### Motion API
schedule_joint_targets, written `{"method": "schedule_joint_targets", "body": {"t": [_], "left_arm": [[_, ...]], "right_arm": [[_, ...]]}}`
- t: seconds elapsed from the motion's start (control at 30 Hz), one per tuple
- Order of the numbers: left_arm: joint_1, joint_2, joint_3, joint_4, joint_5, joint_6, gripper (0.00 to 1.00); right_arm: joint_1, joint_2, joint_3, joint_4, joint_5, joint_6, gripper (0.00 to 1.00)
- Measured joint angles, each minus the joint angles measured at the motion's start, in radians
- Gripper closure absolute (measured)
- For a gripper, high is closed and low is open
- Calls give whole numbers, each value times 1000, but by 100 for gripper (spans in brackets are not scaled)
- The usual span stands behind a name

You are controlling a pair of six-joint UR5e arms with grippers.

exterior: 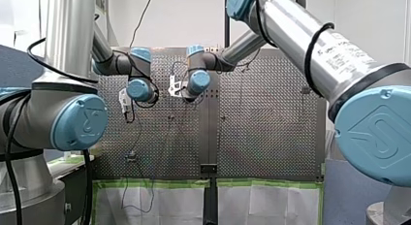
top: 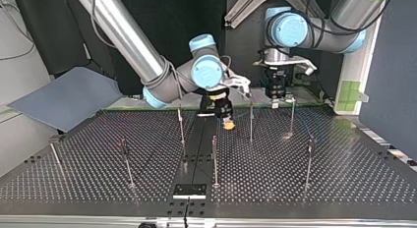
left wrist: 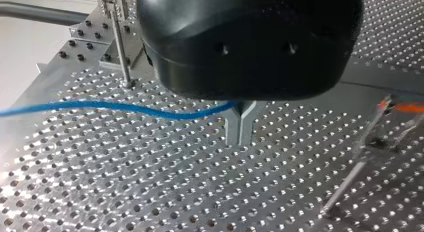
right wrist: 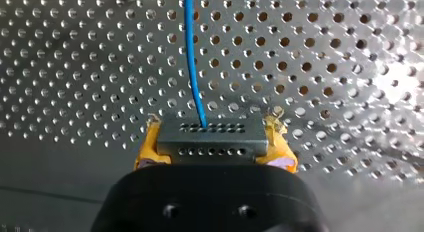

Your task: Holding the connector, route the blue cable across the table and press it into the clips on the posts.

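In the right wrist view my right gripper [right wrist: 212, 123] is shut on a grey connector [right wrist: 211, 138], which sits between its yellow pads [right wrist: 150, 142]. The blue cable [right wrist: 193, 57] leaves the connector and runs straight ahead over the perforated table. My left gripper [left wrist: 240, 138] hangs close above the table with its metal fingers [left wrist: 234, 127] shut on the blue cable [left wrist: 115, 107], which trails away to one side. In the top view my right gripper [top: 227, 124] is low near the table's middle, and my left gripper [top: 276, 101] is further back at that view's right.
Several thin posts stand on the perforated table [top: 344, 179], among them one [top: 251, 121] just beside my right gripper, another [top: 292, 115] near my left gripper and one [top: 214, 159] nearer the camera. A grey board [top: 64, 98] lies off the table at the top view's left.
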Motion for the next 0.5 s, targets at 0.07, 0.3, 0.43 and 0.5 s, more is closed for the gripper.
{"method": "schedule_joint_targets", "body": {"t": [0.07, 0.3, 0.43, 0.5], "left_arm": [[-8, -6, -18, 12, -14, -1, 100], [-26, -29, -84, 38, -33, -2, 100], [-34, -30, -119, 51, -32, -2, 100], [-37, -31, -136, 58, -24, -3, 100]], "right_arm": [[0, -14, 16, 0, 1, -4, 100], [-2, -37, 81, -2, 4, -16, 100], [0, -41, 117, -20, 7, -23, 100], [3, -42, 137, -34, 4, -26, 100]]}}
